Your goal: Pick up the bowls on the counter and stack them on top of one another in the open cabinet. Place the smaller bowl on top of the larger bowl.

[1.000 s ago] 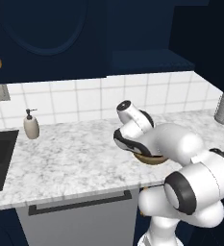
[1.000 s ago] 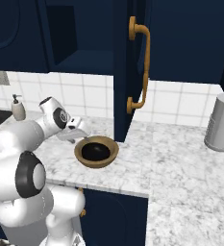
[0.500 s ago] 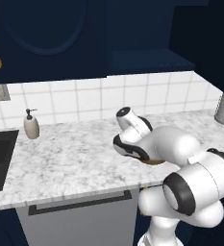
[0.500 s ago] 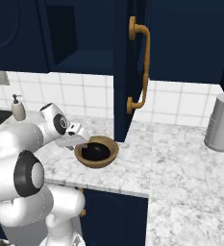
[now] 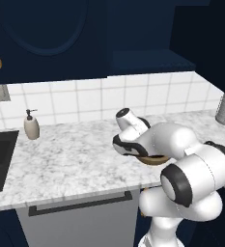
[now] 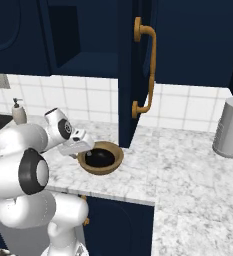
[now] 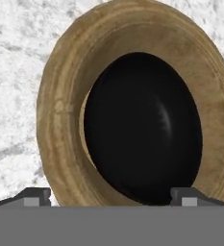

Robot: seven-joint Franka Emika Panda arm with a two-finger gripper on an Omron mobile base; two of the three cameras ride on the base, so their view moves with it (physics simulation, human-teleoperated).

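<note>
Glossy black bowl [image 7: 141, 127] inside wooden bowl [image 7: 60, 120]

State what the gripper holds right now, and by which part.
Nothing is held yet. The gripper is open, its fingertips spread by the near rim of the wooden bowl, which sits on the counter with the black bowl inside.

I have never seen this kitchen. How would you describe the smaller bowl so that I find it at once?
Start at the marbled counter under the navy wall cabinets, near the open cabinet door with the brass handle. There sits a wide tan wooden bowl, and the smaller bowl lies inside it. It is glossy black and much narrower than the wooden one.
</note>
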